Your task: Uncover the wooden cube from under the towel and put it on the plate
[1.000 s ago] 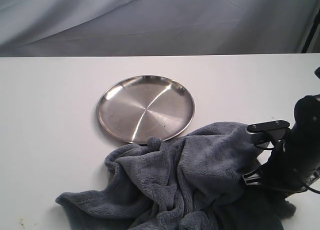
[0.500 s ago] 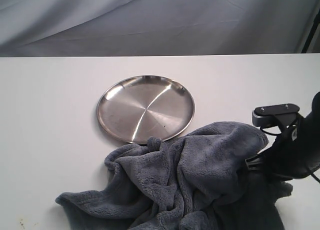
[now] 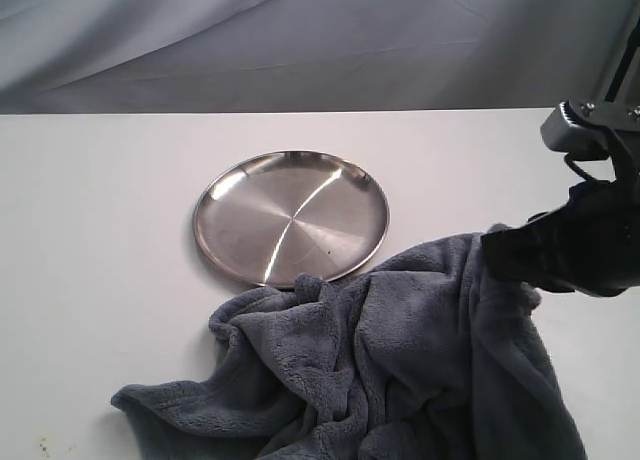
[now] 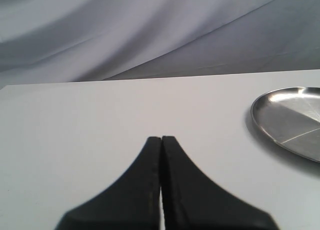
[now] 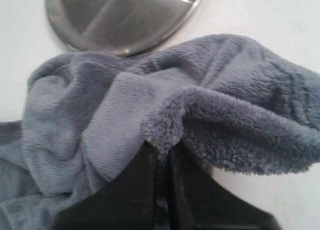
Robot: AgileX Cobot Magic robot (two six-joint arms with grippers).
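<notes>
The right gripper (image 5: 163,151) fingers are clamping a raised fold of the towel (image 3: 380,360). The towel is lying on the table (image 3: 100,230), touching the plate (image 3: 290,217). The left gripper (image 4: 161,139) fingers are pressing together, empty.

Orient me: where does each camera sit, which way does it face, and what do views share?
Exterior: raised, looking down across the table toward a grey backdrop; shows plate, towel, right gripper pinching the towel.
Left wrist: low over the table, looking along the shut left gripper; plate at the edge.
Right wrist: looks down past its gripper at the pinched towel fold and plate.
Shared: all show the plate; exterior and right wrist share the towel.
</notes>
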